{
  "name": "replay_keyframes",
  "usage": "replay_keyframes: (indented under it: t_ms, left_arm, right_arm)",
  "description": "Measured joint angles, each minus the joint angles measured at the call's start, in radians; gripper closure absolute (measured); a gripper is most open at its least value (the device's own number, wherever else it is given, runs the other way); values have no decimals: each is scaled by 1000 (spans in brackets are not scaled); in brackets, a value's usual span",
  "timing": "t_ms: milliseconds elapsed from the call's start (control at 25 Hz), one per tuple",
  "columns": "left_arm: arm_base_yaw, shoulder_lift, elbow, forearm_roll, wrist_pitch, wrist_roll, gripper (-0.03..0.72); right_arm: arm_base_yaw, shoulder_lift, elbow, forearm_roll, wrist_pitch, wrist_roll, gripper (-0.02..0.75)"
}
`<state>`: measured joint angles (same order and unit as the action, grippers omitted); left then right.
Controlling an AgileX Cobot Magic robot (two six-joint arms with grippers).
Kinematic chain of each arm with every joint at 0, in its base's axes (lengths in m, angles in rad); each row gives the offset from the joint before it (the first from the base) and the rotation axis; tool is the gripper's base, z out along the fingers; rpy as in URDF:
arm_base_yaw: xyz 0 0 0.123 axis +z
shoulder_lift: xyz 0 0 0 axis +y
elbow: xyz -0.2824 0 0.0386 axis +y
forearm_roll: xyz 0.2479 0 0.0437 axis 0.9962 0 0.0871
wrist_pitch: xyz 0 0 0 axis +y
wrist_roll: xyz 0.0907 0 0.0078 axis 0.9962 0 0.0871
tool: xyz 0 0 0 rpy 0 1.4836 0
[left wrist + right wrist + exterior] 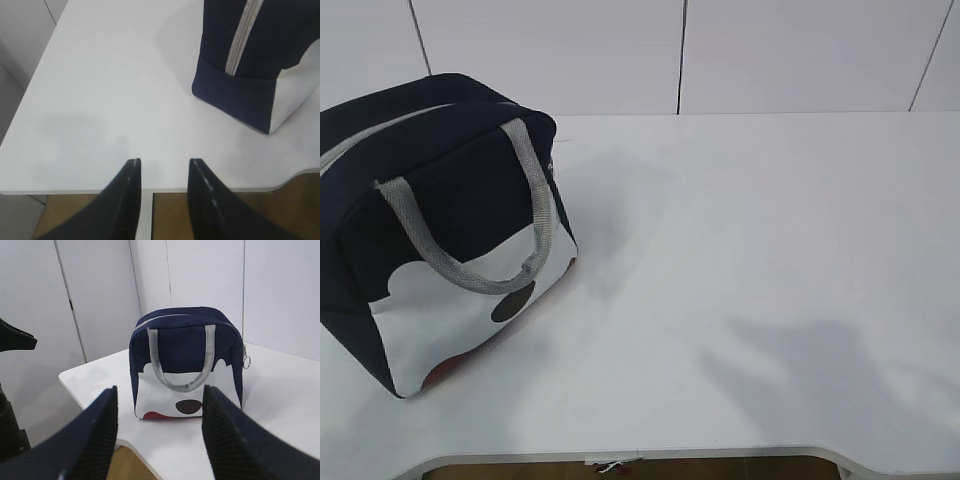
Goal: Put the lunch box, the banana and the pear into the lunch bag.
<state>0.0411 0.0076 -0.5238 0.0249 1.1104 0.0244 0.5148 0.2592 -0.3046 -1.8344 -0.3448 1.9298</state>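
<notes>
The navy-blue lunch bag stands upright at the left of the white table, grey handle hanging over its white spotted side. The left wrist view shows the bag's end with the grey zipper running up it, drawn closed. My left gripper is open and empty over the table's near edge, well short of the bag. My right gripper is open wide and empty, facing the lunch bag from a distance. The lunch box, banana and pear are out of view. Neither gripper shows in the exterior view.
White wall panels rise behind the table. The table's front edge has a curved cut-out with wooden floor below. A ring pull hangs at the bag's right end. Part of the other arm shows at the left of the right wrist view.
</notes>
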Motion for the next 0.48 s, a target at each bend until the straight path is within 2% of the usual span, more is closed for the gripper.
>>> replay_keyframes:
  t_ms: [480]
  left_arm:
    - [0,0,0,0,0,0,445]
  right_arm:
    - [0,0,0,0,3,0,302]
